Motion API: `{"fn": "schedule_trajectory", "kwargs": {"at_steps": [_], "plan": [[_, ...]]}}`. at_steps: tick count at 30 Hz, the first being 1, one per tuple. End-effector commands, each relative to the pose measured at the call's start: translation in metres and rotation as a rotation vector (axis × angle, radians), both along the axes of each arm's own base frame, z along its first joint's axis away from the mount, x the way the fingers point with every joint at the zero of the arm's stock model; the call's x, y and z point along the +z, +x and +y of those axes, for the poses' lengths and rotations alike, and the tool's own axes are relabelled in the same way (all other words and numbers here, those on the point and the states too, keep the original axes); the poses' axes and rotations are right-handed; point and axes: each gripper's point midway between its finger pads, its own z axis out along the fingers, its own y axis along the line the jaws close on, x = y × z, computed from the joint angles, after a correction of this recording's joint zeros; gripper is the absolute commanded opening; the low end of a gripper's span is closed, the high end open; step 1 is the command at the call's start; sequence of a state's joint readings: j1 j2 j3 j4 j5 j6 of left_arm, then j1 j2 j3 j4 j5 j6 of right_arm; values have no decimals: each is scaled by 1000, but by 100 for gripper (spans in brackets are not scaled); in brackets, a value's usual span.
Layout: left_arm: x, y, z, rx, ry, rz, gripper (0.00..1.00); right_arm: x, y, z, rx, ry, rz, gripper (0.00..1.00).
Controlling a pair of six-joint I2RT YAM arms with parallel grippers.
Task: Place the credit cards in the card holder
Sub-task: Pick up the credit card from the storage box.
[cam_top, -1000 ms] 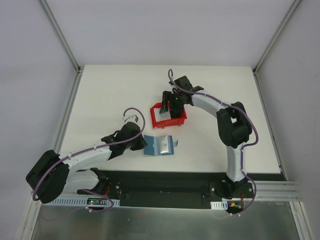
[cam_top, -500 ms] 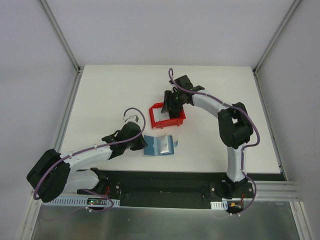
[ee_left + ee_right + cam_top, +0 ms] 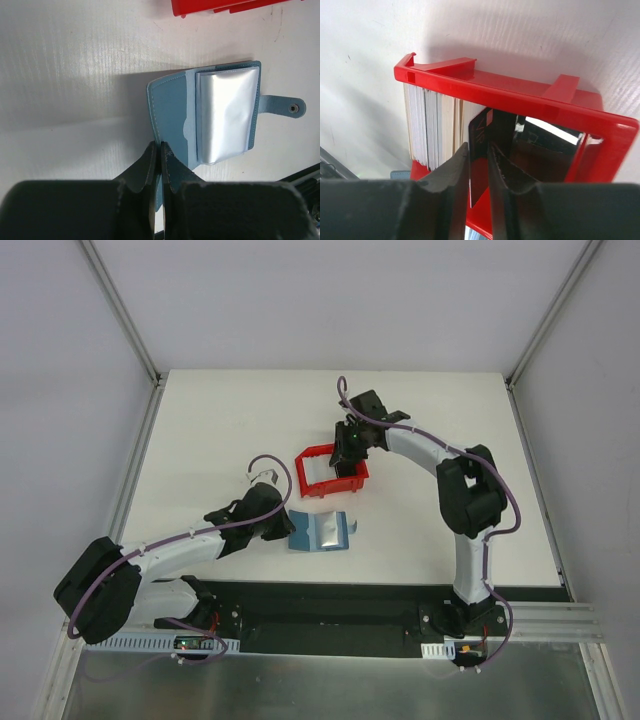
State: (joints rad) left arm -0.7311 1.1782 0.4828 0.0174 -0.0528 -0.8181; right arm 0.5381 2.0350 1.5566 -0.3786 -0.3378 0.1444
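1. The left end effector (image 3: 160, 159) lies low on the white surface (image 3: 220, 430), on the left side. Its jaws are fully closed, and they pinch the near left edge of the card holder (image 3: 172, 117).
2. The card holder (image 3: 322, 531) lies open and flat on the surface, just to the right of this end effector. A silvery inner pocket (image 3: 227, 117) faces up, and the clasp tab (image 3: 287, 106) sticks out at its right side.
3. Beyond the card holder, near it but not touching, stands a red bin (image 3: 312, 462).
4. The credit cards (image 3: 432, 130) are in the bin. They stand on edge as a pale stack against one end wall.
5. The right end effector (image 3: 479, 150) reaches down into the bin (image 3: 520, 97), just beside the stack. Its jaws are narrow, with one finger on each side of a dark card (image 3: 480, 172). I cannot tell if they already press on it.
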Motion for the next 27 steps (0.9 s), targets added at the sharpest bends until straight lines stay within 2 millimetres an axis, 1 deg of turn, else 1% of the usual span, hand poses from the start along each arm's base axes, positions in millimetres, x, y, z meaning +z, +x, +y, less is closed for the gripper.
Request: {"fn": "schedule_trajectory", "kwargs": {"at_steps": [1,6,11,14,17,19,21,24,26,27], "plan": [[6,4,-3,-23,1,-10,0,40,5,-2,8,16,-87,17],[7,3,-3,-24,-4,-11,0,44,9,-10,6,-34,-108,6],[9,4,-3,-24,-4,-17,0,49,16,-17,-7,-83,-143,0],[12,6,-2,-17,-8,-30,0,63,23,-21,-24,-106,-188,0],[14,7,1,3,-9,-46,0,85,30,-23,-31,-111,-247,0],[18,7,1,1,-17,-55,0,102,32,-25,-45,-102,-282,1],[18,5,0,-5,-25,-50,0,117,32,-26,-57,-81,-318,0],[15,1,0,-6,-35,-34,0,134,27,-28,-56,-56,-344,0],[13,-2,2,0,-40,-26,0,141,25,-28,-58,-34,-365,0],[10,-4,3,5,-36,-19,0,140,23,-27,-56,-23,-359,0]]}}
